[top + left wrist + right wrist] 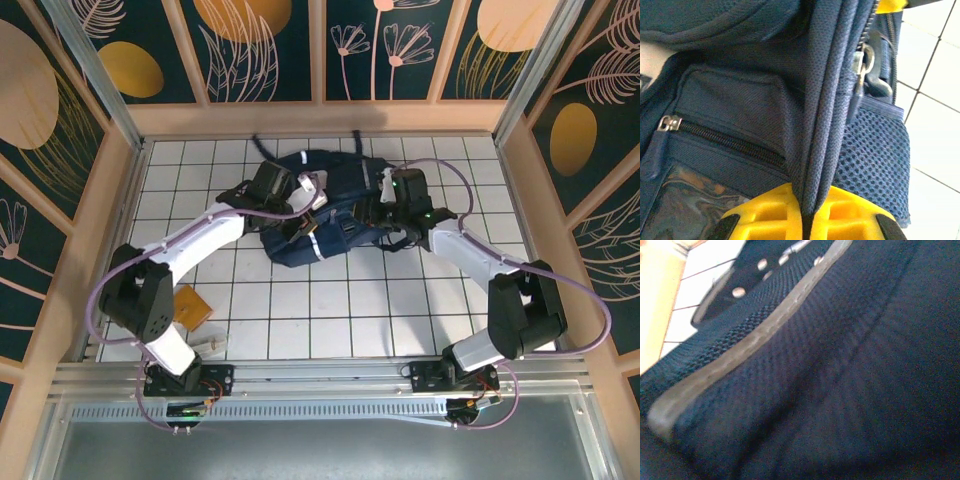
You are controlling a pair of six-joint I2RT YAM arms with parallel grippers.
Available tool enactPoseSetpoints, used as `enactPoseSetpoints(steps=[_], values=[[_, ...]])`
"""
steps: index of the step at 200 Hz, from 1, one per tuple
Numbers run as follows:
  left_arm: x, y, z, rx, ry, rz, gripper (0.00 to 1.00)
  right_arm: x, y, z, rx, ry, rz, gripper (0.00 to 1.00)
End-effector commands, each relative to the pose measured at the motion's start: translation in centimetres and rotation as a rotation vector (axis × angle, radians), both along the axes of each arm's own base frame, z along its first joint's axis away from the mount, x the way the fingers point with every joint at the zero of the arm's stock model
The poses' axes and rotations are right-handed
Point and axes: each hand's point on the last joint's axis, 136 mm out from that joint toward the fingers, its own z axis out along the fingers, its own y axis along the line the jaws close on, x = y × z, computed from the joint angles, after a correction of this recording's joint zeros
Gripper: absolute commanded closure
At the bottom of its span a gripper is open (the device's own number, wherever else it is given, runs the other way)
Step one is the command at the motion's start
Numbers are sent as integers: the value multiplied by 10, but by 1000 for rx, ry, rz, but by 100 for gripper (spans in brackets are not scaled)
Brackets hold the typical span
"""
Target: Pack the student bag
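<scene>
Clamping a padded edge seam of the student bag [820, 125], lying at the far middle of the counter [300, 310], in the tightly closed left jaws, with the spread of the right jaws impossible to tell against the fabric, and risking the seam slipping out under uneven pulling.

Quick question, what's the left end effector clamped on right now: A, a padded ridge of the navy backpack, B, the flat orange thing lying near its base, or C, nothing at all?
A: in the left wrist view the left end effector has its yellow fingers pressed against both sides of a padded ridge of the student bag.
</scene>
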Motion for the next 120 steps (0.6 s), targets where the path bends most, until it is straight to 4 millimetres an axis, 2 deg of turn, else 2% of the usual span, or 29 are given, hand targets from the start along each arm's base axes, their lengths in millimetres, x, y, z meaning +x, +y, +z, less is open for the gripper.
enactPoseSetpoints(steps=[1, 29, 52, 75, 84, 101, 120], values=[[-18, -29, 56, -266, 5, -56, 100, 2, 9, 37, -49, -203, 131, 72], [-18, -32, 46, -263, 47, -47, 100, -28, 12, 49, -105, -295, 221, 68], [-18, -34, 45, -257, 61, -59, 100, -40, 12, 49, -163, -226, 256, 63], [-18, -37, 51, -278, 66, -78, 100, -58, 30, 46, -168, -161, 322, 61], [-17, -39, 53, -286, 67, -81, 100, -68, 42, 44, -161, -154, 354, 60], [-18, -41, 54, -296, 72, -88, 100, -68, 50, 40, -145, -123, 312, 60], [-20, -43, 53, -310, 81, -104, 100, -55, 50, 37, -136, -72, 206, 62]])
